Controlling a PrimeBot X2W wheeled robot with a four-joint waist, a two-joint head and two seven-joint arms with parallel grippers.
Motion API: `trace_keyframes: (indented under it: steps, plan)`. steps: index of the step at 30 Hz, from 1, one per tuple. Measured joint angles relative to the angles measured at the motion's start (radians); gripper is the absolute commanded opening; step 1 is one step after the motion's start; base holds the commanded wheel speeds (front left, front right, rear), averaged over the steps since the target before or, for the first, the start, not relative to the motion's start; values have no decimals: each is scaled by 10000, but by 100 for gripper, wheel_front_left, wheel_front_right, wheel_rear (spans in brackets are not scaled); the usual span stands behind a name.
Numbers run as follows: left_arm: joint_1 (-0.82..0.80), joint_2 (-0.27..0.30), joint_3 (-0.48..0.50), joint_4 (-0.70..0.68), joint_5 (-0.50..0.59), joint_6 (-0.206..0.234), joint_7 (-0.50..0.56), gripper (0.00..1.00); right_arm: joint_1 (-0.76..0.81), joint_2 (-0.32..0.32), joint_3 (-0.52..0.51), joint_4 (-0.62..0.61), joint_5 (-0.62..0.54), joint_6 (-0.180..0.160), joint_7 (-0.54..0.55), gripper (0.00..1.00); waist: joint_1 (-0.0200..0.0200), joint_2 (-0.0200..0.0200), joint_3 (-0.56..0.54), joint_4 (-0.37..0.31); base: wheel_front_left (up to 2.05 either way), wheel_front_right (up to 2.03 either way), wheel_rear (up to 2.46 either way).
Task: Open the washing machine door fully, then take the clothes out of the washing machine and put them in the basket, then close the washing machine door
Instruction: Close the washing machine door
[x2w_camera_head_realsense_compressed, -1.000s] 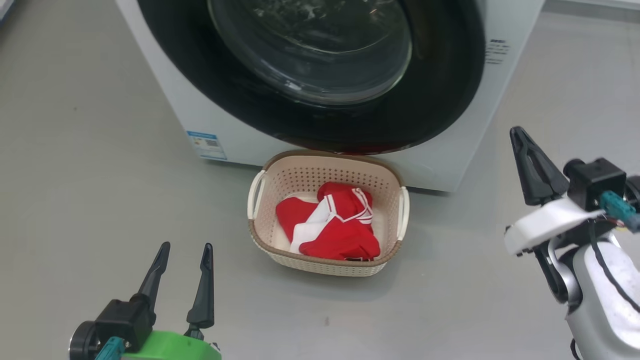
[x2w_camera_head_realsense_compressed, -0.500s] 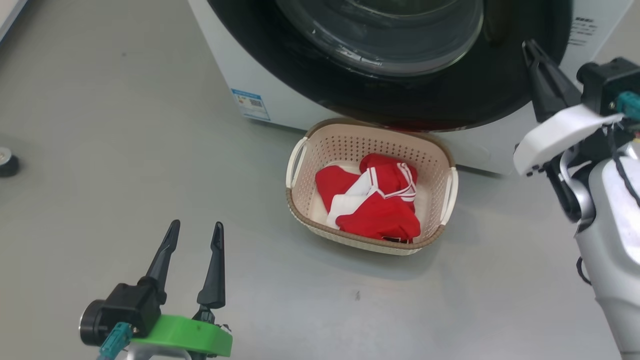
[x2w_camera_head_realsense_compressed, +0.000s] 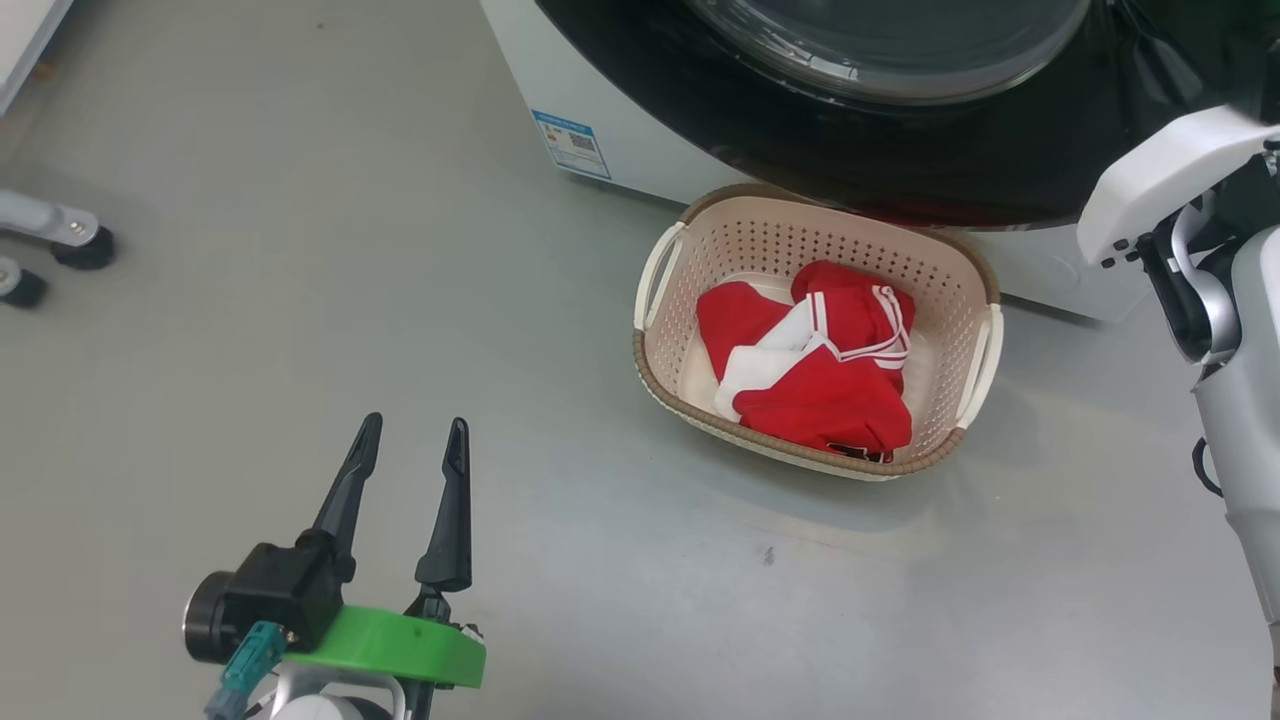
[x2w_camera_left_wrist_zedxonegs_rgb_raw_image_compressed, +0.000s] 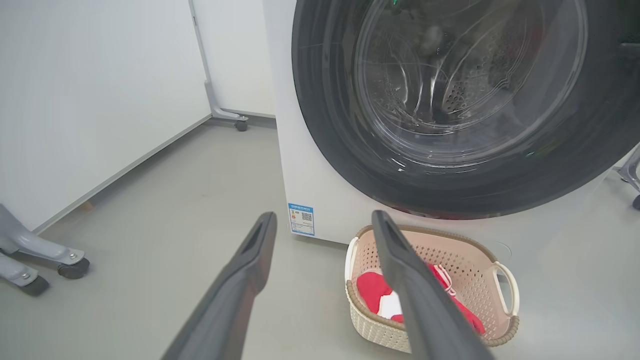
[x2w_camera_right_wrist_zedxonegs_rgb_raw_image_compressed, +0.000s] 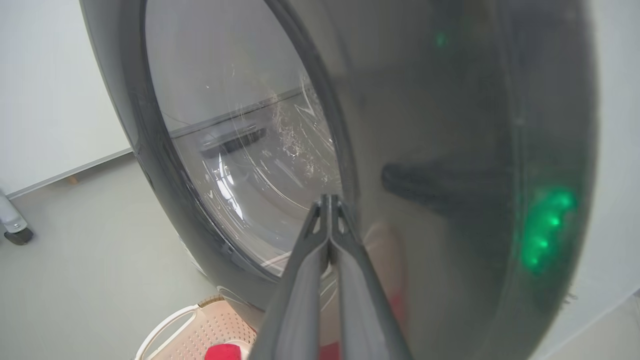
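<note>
The washing machine (x2w_camera_left_wrist_zedxonegs_rgb_raw_image_compressed: 300, 165) is white, and its glossy black door (x2w_camera_left_wrist_zedxonegs_rgb_raw_image_compressed: 450, 100) stands slightly ajar. On the floor in front stands the cream basket (x2w_camera_head_realsense_compressed: 662, 300), with the red clothes (x2w_camera_head_realsense_compressed: 830, 385) piled inside. My left gripper (x2w_camera_head_realsense_compressed: 415, 428) hovers low over the floor to the basket's left, open and empty. Its fingers (x2w_camera_left_wrist_zedxonegs_rgb_raw_image_compressed: 250, 270) frame the blue label (x2w_camera_left_wrist_zedxonegs_rgb_raw_image_compressed: 301, 219) in the left wrist view. My right gripper (x2w_camera_right_wrist_zedxonegs_rgb_raw_image_compressed: 327, 197) is shut with nothing in it. Its tips are close against the door's (x2w_camera_right_wrist_zedxonegs_rgb_raw_image_compressed: 450, 125) black ring, beside the glass bowl (x2w_camera_right_wrist_zedxonegs_rgb_raw_image_compressed: 240, 150). The right wrist (x2w_camera_head_realsense_compressed: 1170, 170) shows at the head view's right edge.
Grey wheeled legs (x2w_camera_head_realsense_compressed: 60, 235) stand on the floor at the far left, also visible in the left wrist view (x2w_camera_left_wrist_zedxonegs_rgb_raw_image_compressed: 65, 260). White wall panels (x2w_camera_left_wrist_zedxonegs_rgb_raw_image_compressed: 100, 90) run behind them. Grey floor (x2w_camera_head_realsense_compressed: 300, 250) stretches between the legs and the basket.
The head camera has swung, shifting the whole picture to the right. My shut right gripper has moved towards the door, its fingers passing beyond the head view's top. The left gripper stays open.
</note>
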Motion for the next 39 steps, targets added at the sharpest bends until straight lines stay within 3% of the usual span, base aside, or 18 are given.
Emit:
trace_keyframes:
  steps: [39]
  plan:
    - [-181,-111,-27,727,6,0,-270,100,-1867,-142,-752,2585,203,-50,-846,0,0,0,-155,458,0,0,0]
